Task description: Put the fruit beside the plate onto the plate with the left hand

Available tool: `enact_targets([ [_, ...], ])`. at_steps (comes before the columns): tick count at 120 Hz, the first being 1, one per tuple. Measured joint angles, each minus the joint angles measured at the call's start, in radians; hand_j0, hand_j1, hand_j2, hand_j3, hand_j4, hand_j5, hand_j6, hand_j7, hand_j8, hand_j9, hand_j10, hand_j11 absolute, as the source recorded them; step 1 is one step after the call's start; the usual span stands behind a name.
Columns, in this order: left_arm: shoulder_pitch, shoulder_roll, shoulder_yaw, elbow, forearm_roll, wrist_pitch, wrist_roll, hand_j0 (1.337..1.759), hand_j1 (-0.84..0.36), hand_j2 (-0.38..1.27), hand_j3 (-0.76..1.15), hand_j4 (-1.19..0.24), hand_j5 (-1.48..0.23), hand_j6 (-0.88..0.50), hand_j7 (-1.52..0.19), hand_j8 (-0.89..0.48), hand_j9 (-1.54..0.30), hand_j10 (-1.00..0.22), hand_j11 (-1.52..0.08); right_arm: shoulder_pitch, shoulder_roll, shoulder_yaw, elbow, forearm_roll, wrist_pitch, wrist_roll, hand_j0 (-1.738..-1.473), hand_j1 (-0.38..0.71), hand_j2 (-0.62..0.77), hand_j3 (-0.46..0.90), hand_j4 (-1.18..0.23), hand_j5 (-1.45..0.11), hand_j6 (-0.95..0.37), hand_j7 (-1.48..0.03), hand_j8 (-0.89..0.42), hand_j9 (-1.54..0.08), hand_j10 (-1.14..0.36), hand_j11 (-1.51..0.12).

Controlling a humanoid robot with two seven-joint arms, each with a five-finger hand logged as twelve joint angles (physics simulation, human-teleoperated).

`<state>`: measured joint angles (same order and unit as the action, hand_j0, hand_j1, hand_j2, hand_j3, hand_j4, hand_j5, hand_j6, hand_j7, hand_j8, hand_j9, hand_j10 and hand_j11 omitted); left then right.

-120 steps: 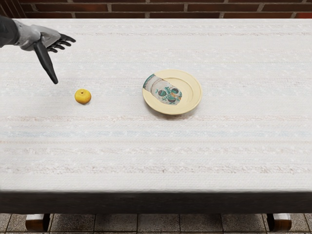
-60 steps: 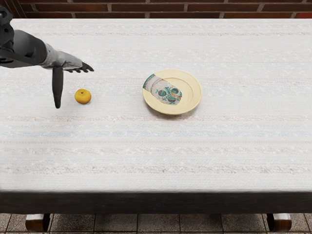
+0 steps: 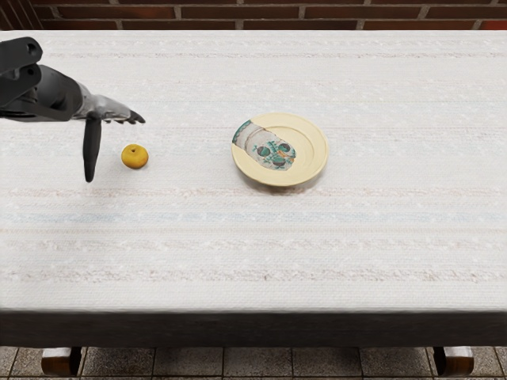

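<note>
On the table (image 3: 333,237): hand, fruit, plate.
At the left edge is the left hand (image 3: 101,108), fingers spread and holding nothing, thumb down just beside the fruit (image 3: 135,156). The fruit sits on the table, left of the plate (image 3: 315,141), not touching it.

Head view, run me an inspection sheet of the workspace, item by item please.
Surface: pale striped table, bearing the fruit and plate.
Job's things: orange fruit lies on the table left of the plate, apart from it; nothing lies on the patterned plate.
Clutter: nothing seen.
Robot hands: left robot hand open, fingers spread, up-left of the fruit in the picture, no contact seen; right not in view.
Cables: nothing seen.
Surroundings: brick wall behind, tiled floor below.
</note>
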<state>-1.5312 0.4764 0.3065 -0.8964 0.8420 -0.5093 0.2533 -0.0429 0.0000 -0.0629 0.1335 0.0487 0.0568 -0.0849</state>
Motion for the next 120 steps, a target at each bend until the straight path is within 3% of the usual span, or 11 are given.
enact_targets([
  [28,0.031,-0.131,0.002,0.122,0.034,0.042,-0.004,1.658,0.35,0.0,0.0,0.0,0.0,0.0,0.0,0.0,0.0,0.0,0.0,0.0,0.0,0.0,0.0,0.0,0.0,0.0,-1.658,-0.32,0.0,0.0,-0.02,-0.03,-0.02,-0.03,-0.02,-0.03,-0.02,-0.03],
  [46,0.034,-0.14,0.003,0.187,0.055,0.056,-0.006,1.658,0.35,0.0,0.0,0.0,0.0,0.0,0.0,0.0,0.0,0.0,0.0,0.0,0.0,0.0,0.0,0.0,0.0,0.0,-1.658,-0.32,0.0,0.0,-0.02,-0.03,-0.02,-0.03,-0.02,-0.03,-0.02,-0.03],
  [120,0.09,-0.213,0.086,0.198,0.092,0.201,-0.006,1.658,0.35,0.0,0.0,0.0,0.0,0.0,0.0,0.0,0.0,0.0,0.0,0.0,0.0,0.0,0.0,0.0,0.0,0.0,-1.658,-0.32,0.0,0.0,-0.02,-0.03,-0.02,-0.03,-0.02,-0.03,-0.02,-0.03],
])
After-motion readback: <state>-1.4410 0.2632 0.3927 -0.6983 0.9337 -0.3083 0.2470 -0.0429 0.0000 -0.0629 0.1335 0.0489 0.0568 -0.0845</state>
